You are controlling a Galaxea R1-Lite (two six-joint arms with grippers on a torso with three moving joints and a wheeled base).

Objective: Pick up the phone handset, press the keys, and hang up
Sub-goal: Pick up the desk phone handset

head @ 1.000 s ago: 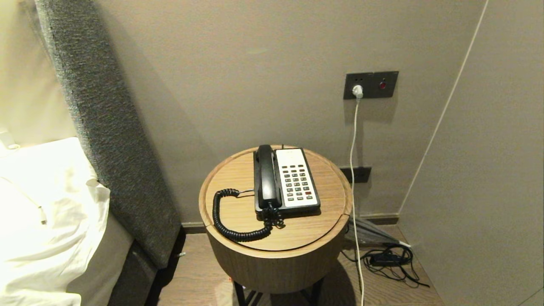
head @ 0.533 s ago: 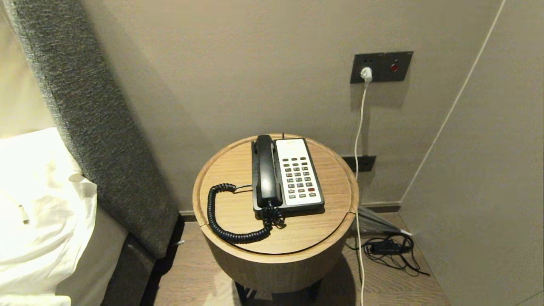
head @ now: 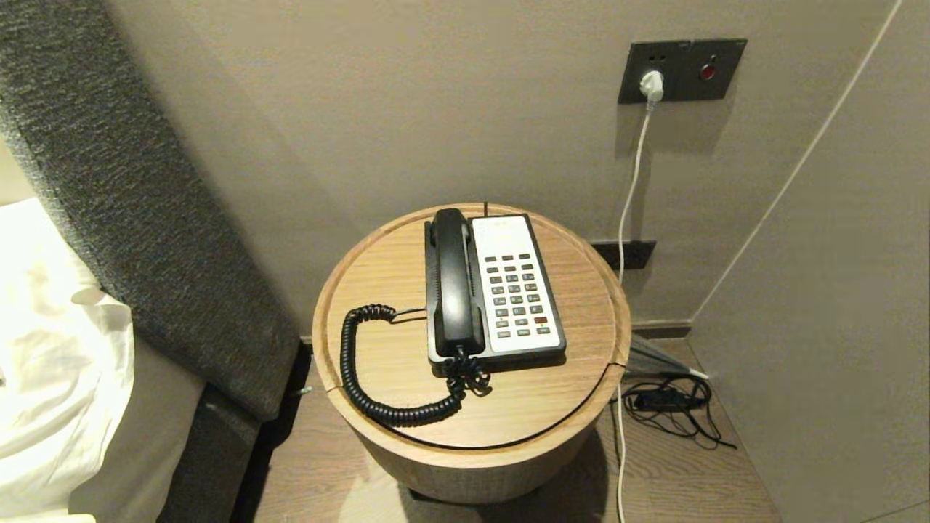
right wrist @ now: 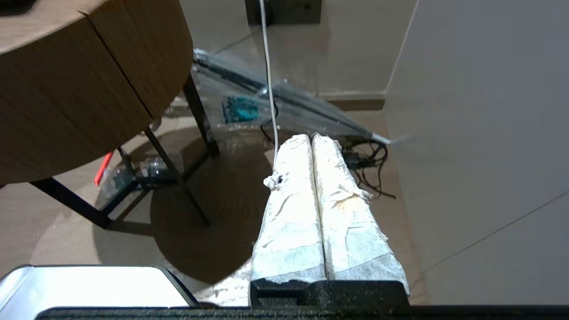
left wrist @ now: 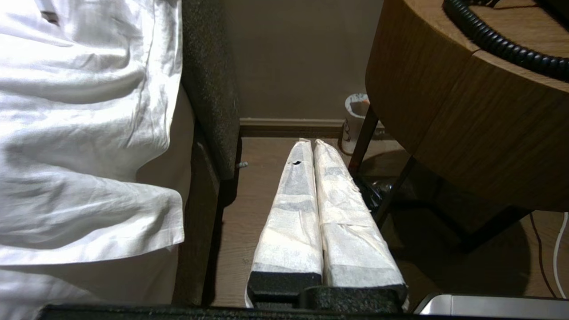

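Note:
The black phone handset lies in its cradle on the left side of the black-and-white phone base, whose keys face up. Its coiled black cord loops over the round wooden side table; a stretch of the cord also shows in the left wrist view. Neither arm appears in the head view. My left gripper hangs shut and empty low beside the table, over the floor by the bed. My right gripper is shut and empty too, low on the table's other side.
A grey padded headboard and white bedding stand left of the table. A white cable runs from a wall socket to the floor, where black cords lie. A paper cup stands under the table.
The whole head view has shifted: the table and phone look closer and sit higher in the frame, seen more from above. The phone, cord and both grippers have not moved.

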